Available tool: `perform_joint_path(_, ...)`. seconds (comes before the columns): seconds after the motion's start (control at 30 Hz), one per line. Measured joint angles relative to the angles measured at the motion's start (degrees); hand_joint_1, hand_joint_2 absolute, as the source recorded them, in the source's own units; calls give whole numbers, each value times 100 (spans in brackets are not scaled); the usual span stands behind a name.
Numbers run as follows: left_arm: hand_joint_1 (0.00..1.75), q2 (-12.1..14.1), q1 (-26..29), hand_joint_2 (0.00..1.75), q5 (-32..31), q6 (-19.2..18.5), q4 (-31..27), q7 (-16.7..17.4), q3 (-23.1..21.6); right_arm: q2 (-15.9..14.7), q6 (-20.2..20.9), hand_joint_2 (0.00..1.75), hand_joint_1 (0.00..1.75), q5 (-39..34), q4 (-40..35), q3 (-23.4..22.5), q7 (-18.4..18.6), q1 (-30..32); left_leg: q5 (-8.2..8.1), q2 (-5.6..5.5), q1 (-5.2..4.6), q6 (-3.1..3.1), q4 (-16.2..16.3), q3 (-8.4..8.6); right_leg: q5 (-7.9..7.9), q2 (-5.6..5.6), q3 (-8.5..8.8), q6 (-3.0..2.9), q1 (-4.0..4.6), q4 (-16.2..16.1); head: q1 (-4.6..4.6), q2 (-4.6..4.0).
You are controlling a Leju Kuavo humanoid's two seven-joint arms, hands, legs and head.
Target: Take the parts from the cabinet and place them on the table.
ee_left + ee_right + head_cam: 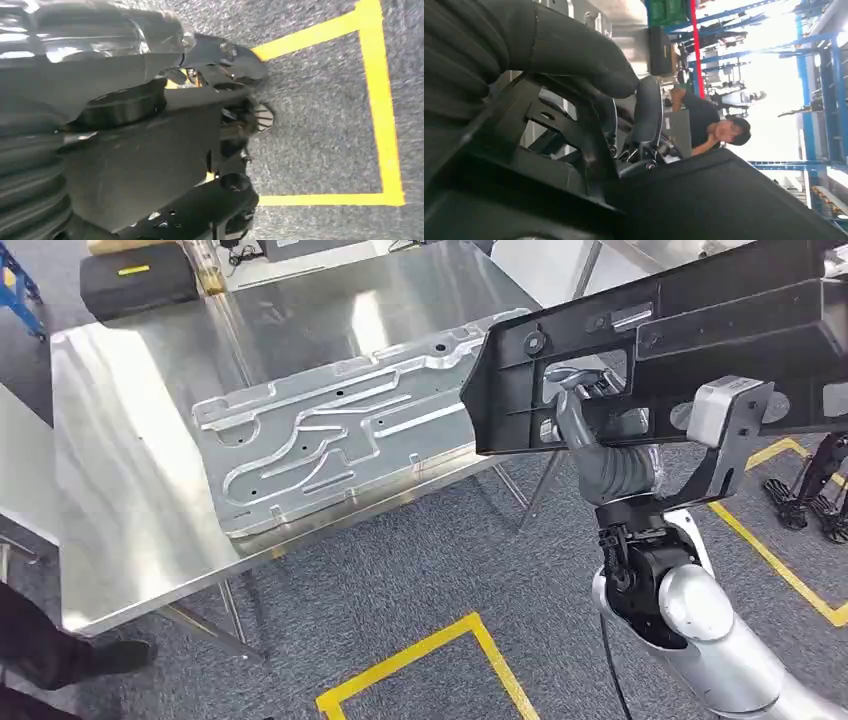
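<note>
Right robot hand (pixel 585 425) grips black part (pixel 700 330) — silver panel (pixel 340 430) occupies table (pixel 120 490) ahead.

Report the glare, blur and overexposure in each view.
Head view: sharp; ceiling light glares off the steel table and the silver metal panel. Left wrist view: floor and yellow tape slightly motion-blurred; near dark parts soft, with highlights. Right wrist view: background blown out white; the right hand and black part are dark, underexposed, close and soft.
</note>
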Motion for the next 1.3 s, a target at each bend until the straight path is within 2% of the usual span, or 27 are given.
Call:
perform_joint_path(0.07, 0, 24, 1, 175, 0, 2, 4, -33, 2, 6, 4, 175, 175, 0, 2, 29, -2, 18, -282, -3, 61, -68, 845, -502, -45, -7, 31, 37, -30, 8, -44, 0)
perform_joint_path(0.1, 0, 42, 1, 175, 0, 2, 4, -42, 2, 9, 4, 175, 175, 0, 9, 33, -2, 29, -246, 0, 82, -104, 1033, -646, -74, -7, 57, 63, -48, 17, -44, 0)
perform_joint_path(0.13, 0, 61, 2, 175, 0, 2, 7, -44, 2, 18, 7, 175, 175, -2, 18, 37, -2, 31, -42, 12, 108, -145, 938, -658, -115, -7, 97, 98, -79, 36, -51, 0)
perform_joint_path(0.17, 0, 72, 10, 175, 0, 0, 7, -46, 2, 22, 7, 175, 175, -2, 15, 37, -2, 32, 240, 23, 134, -180, 634, -553, -162, -4, 136, 137, -113, 64, -59, 0)
perform_joint_path(0.23, 0, 83, 17, 175, 0, -2, 7, -46, 2, 28, 11, 175, 175, 2, 15, 37, -4, 30, 810, 75, 199, -261, -327, -175, -282, 0, 220, 237, -181, 149, -73, 0)
perform_joint_path(0.27, 0, 68, 24, 175, 0, -13, 4, -44, 2, 31, 17, 175, 175, 2, 13, 35, -4, 28, 653, 89, 146, -303, -340, -137, -319, 19, 216, 289, -167, 170, -139, 0)
perform_joint_path(0.3, 0, 66, 21, 175, 0, -22, 4, -46, 2, 35, 20, 175, 175, 2, 13, 35, -4, 23, 588, 113, 154, -180, -512, -58, -358, 27, 194, 337, -159, 232, -193, 0)
perform_joint_path(0.33, 0, 55, 25, 175, 0, -20, 2, -46, 2, 39, 18, 175, 175, 5, 13, 33, -4, 17, 582, 110, 144, -102, -475, -70, -353, 28, 204, 344, -159, 202, -140, 0)
perform_joint_path(0.43, 0, 50, 30, 175, 0, -24, 2, -53, 2, 44, 18, 175, 175, 7, 13, 35, -7, 25, 539, 83, 145, 36, -501, 24, -380, 20, 241, 418, -183, 253, -80, 0)
perform_joint_path(0.47, 0, 48, 31, 175, 0, -26, 4, -50, 2, 42, 18, 175, 175, 7, 11, 33, -7, 15, 518, 87, 145, 68, -510, 81, -449, 21, 149, 429, -180, 478, -45, 0)
perform_joint_path(0.53, 0, 44, 34, 175, 0, -26, 4, -50, 2, 44, 18, 175, 175, 11, 13, 33, -7, 13, 457, 103, 123, 139, -512, 142, -761, 25, -349, 450, -148, 1317, 30, 0)
perform_joint_path(0.6, 0, 44, 45, 175, 0, -26, 4, -50, 2, 50, 18, 175, 175, 9, 17, 37, -6, 34, 381, 114, 77, 172, -511, 209, -963, 25, -878, 413, -134, 2024, 87, 0)
perform_joint_path(0.63, 0, 44, 52, 175, 0, -26, 4, -50, 2, 55, 20, 175, 175, 9, 24, 37, -6, 41, 333, 115, 49, 178, -512, 273, -868, 25, -955, 372, -110, 2013, 104, 0)
perform_joint_path(0.7, 0, 42, 58, 175, 0, -26, 2, -48, 2, 59, 20, 175, 175, 11, 37, 35, -7, 38, 227, 116, -8, 188, -521, 435, -350, 35, -808, 210, -29, 1402, 128, 0)
perform_joint_path(0.73, 0, 33, 54, 175, 0, -26, 2, -48, 2, 59, 22, 175, 175, 11, 37, 35, -7, 35, 171, 122, -39, 192, -534, 529, 34, 58, -661, 81, 54, 870, 144, 0)
perform_joint_path(0.77, 0, 17, 66, 175, 0, -26, 2, -48, 2, 59, 24, 175, 175, 11, 39, 35, -7, 30, 117, 134, -23, 201, -567, 538, 304, 90, -590, -64, 145, 522, 150, 0)
perform_joint_path(0.8, 0, -9, 52, 175, 0, -11, 4, -42, 4, 63, 39, 175, 175, 11, 53, 35, -6, 37, 109, 130, -45, 181, -570, 578, 147, 98, -598, -116, 143, 549, 25, 0)
perform_joint_path(0.83, 0, -9, 50, 175, 0, -9, 0, -24, 4, 70, 42, 175, 175, 11, 57, 42, -7, 28, 86, 151, -1, 146, -582, 545, 172, 82, -494, -148, 142, 389, 50, 0)
perform_joint_path(0.9, 0, -37, 46, 175, -9, -2, -9, 4, 2, 76, 44, 175, 175, 11, 59, 35, -7, 28, 126, 176, 15, 87, -609, 645, 155, 85, -417, -163, 181, 281, 118, 0)
perform_joint_path(0.97, 0, -35, 33, 175, -20, 0, -9, 13, 2, 83, 55, 175, 175, 13, 59, 35, -9, 26, 81, 43, -8, 36, -457, 656, 169, 48, -151, -134, 99, 53, 122, 0)
perform_joint_path(1.0, 0, -31, 28, 175, -24, 0, -9, 15, 2, 83, 57, 175, 175, 13, 61, 39, -13, 13, -17, -6, 19, -10, -162, 481, 159, 39, -91, -139, 75, 3, 54, 0)
perform_joint_path(1.1, 0, -7, -17, 175, -42, -11, -9, -18, 4, 94, 107, 175, 175, 11, 70, 70, -13, 13, -437, -9, 96, -125, 804, -259, 59, 3, -44, -32, 3, 20, 11, 0)
perform_joint_path(1.13, 0, 2, -35, 175, -42, -13, -9, -18, 4, 98, 153, 175, 175, 24, 81, 90, 9, 11, -360, 0, 123, -173, 833, -362, 22, -2, -27, -2, -27, 44, 8, 0)
perform_joint_path(1.17, 0, 13, -36, 175, -50, -20, -9, -22, 4, 105, 208, 175, 175, 95, 96, 112, 59, 7, -149, 18, 152, -211, 673, -361, -22, -1, -4, 37, -61, 76, -3, 0)
perform_joint_path(1.23, 0, 31, -27, 175, -59, -33, -7, -7, 4, 103, 387, 175, 175, 609, 131, 164, 357, -32, 610, 51, 239, -348, -231, -100, -148, 2, 49, 154, -152, 189, -38, 0)
perform_joint_path(1.27, 0, 25, -22, 175, -72, -37, -7, 2, 2, 101, 510, 175, 175, 981, 151, 195, 507, -65, 568, 45, 210, -401, -308, -81, -189, 14, 44, 213, -160, 219, -54, 0)
perform_joint_path(1.3, 0, 15, -19, 175, -81, -48, -7, 17, 4, 92, 663, 175, 175, 1403, 170, 234, 644, -90, 466, 74, 199, -373, -337, -166, -190, 12, 24, 244, -163, 268, -159, 0)
